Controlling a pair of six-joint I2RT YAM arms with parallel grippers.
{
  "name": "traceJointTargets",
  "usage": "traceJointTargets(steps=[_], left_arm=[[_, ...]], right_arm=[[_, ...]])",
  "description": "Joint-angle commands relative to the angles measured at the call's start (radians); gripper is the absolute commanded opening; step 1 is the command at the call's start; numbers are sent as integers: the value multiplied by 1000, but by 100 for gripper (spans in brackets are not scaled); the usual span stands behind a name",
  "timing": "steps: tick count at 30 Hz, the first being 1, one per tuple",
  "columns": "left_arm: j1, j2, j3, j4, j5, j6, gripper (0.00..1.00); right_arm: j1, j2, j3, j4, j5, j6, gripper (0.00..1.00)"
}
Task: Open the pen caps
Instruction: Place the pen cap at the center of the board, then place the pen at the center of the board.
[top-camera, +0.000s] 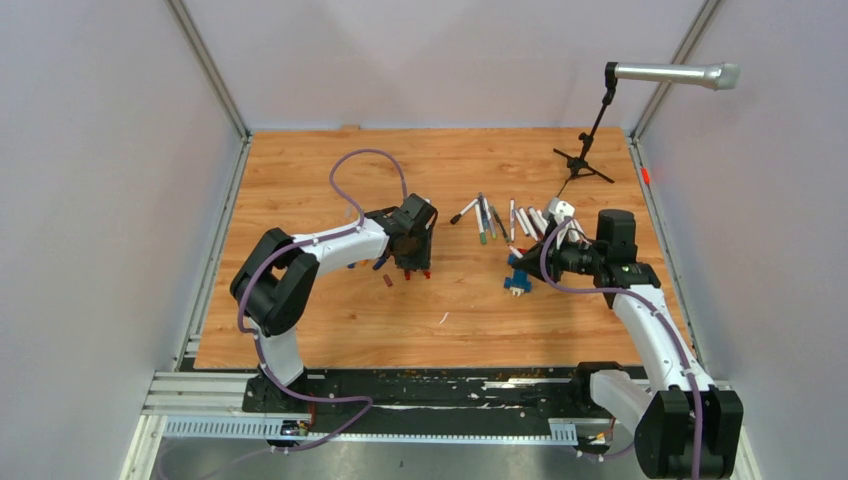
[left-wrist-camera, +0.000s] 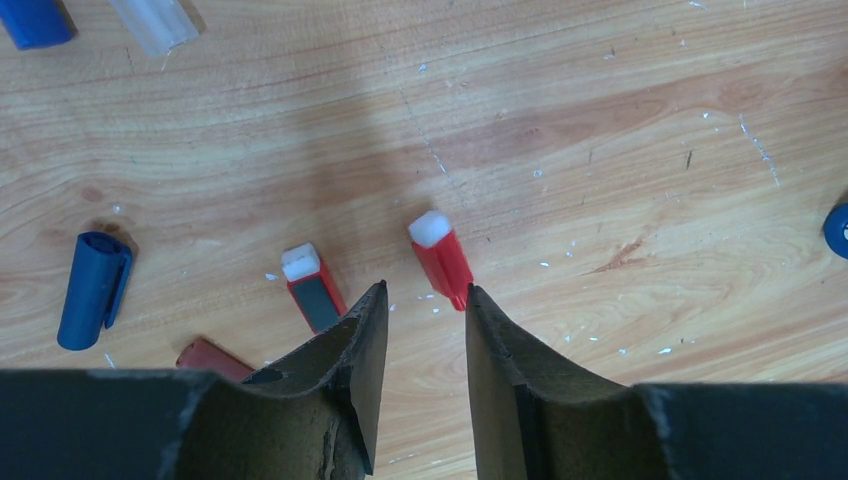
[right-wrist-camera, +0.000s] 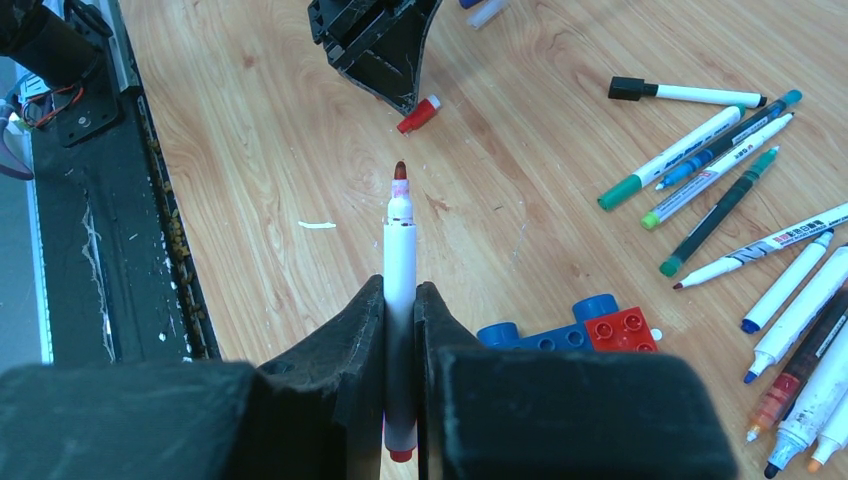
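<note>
The red cap (left-wrist-camera: 441, 260) lay loose by the left gripper (left-wrist-camera: 425, 292), jaws parted, empty; the right gripper (right-wrist-camera: 400, 292) pinched the bared pen (right-wrist-camera: 400, 235); next, probably set it down and fetch a capped one.

No text can be read anywhere. In the right wrist view, a white green-capped marker (right-wrist-camera: 672, 157) carries blue lettering along its barrel and a white red-tipped marker (right-wrist-camera: 770, 245) carries dark print. Both are too small and blurred to make out.
</note>
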Motion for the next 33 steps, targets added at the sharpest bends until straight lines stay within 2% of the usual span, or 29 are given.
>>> traceJointTargets(steps=[1,8,14,19,24,27,33], left_arm=[[-2,-34,34,-6,-12,20,41],[-2,-131,16,37,-18,32,44],[-2,-305,-83,123,-36,57,55],[1,-517,-233,208,-116,86,70],[41,-734,-434,335,-148,83,99],[75,-818,-530,403,-78,78,100],[81,-880,-601,415,21,81,100]], right_arm=[[-5,3,18,9,-15,-20,0],[-67,1,26,7,13,-17,0],[-162,5,23,48,102,24,0],[-255,26,29,89,247,54,1],[-309,105,85,100,400,31,2],[-339,197,133,98,452,-10,2],[-376,454,321,10,494,-78,3]])
